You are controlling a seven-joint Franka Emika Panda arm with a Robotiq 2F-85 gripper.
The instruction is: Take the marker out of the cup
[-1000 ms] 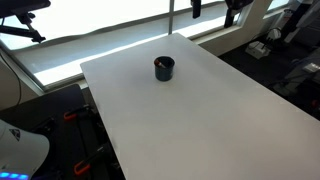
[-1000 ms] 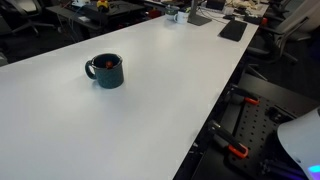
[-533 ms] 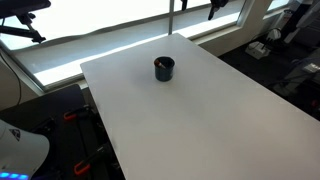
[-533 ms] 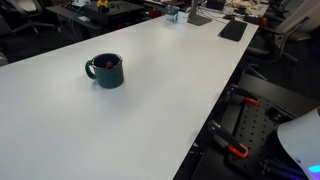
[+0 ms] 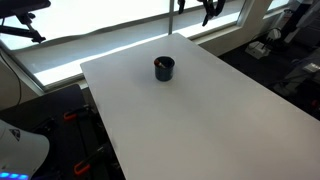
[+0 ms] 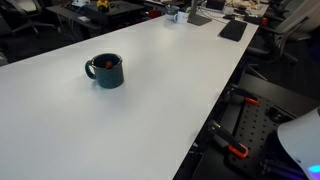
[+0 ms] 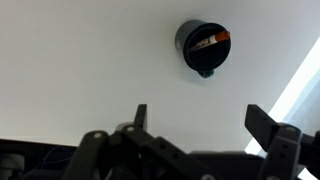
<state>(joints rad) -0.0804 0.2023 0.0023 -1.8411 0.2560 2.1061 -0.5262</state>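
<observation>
A dark cup stands upright on the white table, toward its far end. It also shows in an exterior view and in the wrist view. A marker with a red-orange cap lies inside the cup, its tip showing at the rim. My gripper is open and empty, high above the table and well away from the cup. In an exterior view it hangs at the top edge, beyond the table's far edge.
A window band runs behind the table. Dark flat items and small clutter lie at one end of the table. Black equipment with orange clamps stands beside the table's edge.
My gripper has shifted leftward along the top of the exterior view, closer to being over the table. The cup and marker have not moved.
</observation>
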